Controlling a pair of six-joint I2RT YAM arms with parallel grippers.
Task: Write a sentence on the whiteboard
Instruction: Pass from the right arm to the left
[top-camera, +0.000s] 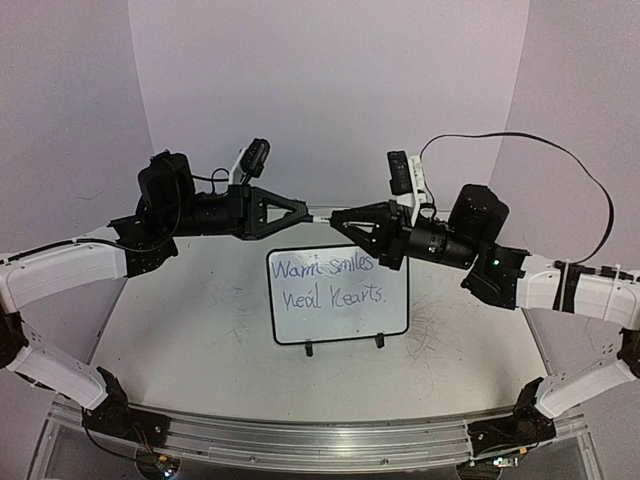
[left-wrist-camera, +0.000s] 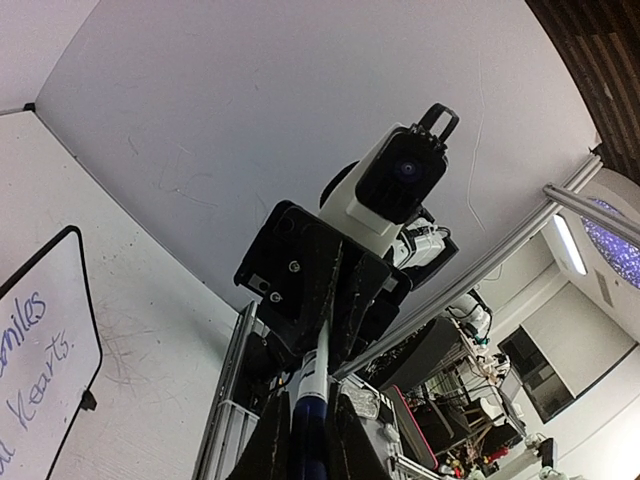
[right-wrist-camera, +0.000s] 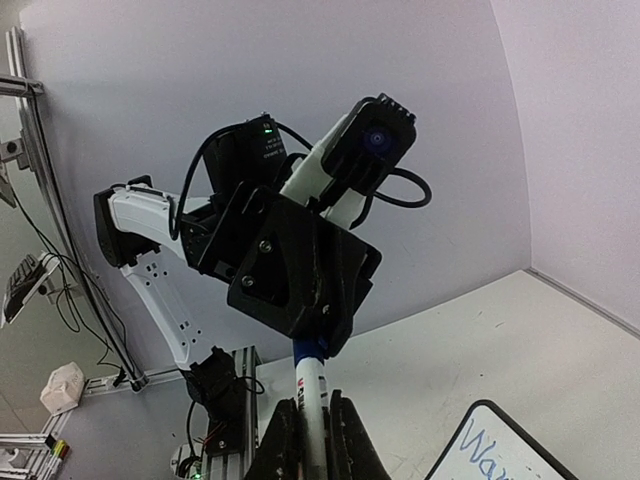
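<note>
The left gripper (top-camera: 303, 210) is clenched on the blue end of a slim, white-barrelled plastic marker (top-camera: 318, 212). The right gripper (top-camera: 338, 218) is clamped on the white barrel from the opposite side. The two black, wedge-shaped pincers meet nearly tip to tip in the air above the board's top edge.

With the writing complete, this looks like the capping step, and the seam between cap and barrel shows between the grippers. To do it well, both wrists should keep to one straight line along the pen and press directly towards each other. Smooth round plastic would likely roll or slide in hard jaws under any sideways bend. It also helps to stay high above the glossy surface so the ink is not smeared.

From the left wrist, the navy end sits between the left fingers (left-wrist-camera: 270, 445) and the pale shaft (left-wrist-camera: 316, 372) runs into the other pincer. From the right wrist, the labelled white shaft (right-wrist-camera: 310, 388) rises from the right fingers (right-wrist-camera: 283, 440).

Below, a small, glossy, rectangular whiteboard (top-camera: 271, 300) with a thin black frame, rounded corners and two black feet stands on the scuffed, matte white tabletop (top-camera: 180, 330). It is central between the arms. The sentence (top-camera: 335, 283) is in loose blue handwriting, in two lines across the upper part of the board.
</note>
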